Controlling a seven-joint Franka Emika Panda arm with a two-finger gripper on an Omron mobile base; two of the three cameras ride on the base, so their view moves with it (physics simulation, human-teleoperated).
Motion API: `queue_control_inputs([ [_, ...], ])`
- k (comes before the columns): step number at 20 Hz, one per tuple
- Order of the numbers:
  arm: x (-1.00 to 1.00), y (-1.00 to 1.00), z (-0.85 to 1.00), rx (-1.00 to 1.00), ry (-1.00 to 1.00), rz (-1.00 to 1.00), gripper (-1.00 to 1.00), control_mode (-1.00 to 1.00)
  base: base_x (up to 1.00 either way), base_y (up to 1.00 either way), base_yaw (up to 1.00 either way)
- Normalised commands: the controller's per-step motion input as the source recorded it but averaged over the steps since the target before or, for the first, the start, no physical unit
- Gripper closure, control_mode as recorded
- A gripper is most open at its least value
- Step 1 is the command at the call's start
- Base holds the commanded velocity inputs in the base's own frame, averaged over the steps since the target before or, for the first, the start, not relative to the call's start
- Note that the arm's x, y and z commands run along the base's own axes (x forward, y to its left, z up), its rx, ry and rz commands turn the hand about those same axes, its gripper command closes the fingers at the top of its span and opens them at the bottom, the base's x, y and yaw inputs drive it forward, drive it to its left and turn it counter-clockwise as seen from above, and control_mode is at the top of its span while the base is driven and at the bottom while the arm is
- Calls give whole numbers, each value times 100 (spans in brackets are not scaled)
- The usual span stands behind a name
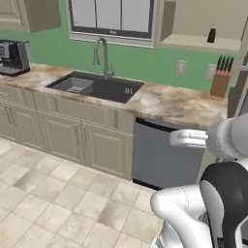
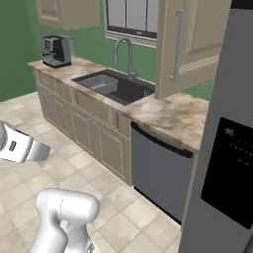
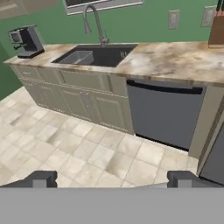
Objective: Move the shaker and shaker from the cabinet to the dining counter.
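We see just one small dark shaker on the cabinet shelf at the upper right of the left base view, too small to make out its shape. The open cabinet door hides that shelf in the right base view. The knife block is cut off at the hand view's upper right corner.

**Camera positions, three views**

Left base view: behind the arm, facing forward and down across the floor at the worktop, sink and open cabinet.
Right base view: same run seen obliquely from the right, fridge close.
Hand view: above worktop height, tilted down, facing the dishwasher from mid-floor.
Shared by all: sink, faucet, coffee machine, worktop.
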Motion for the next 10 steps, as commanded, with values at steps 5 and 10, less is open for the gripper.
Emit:
queue_control_inputs([
  [5,0,0,0,0,0,0,-100,100,78,34,-31],
  [10,0,0,0,0,0,0,-100,100,76,40,-25],
])
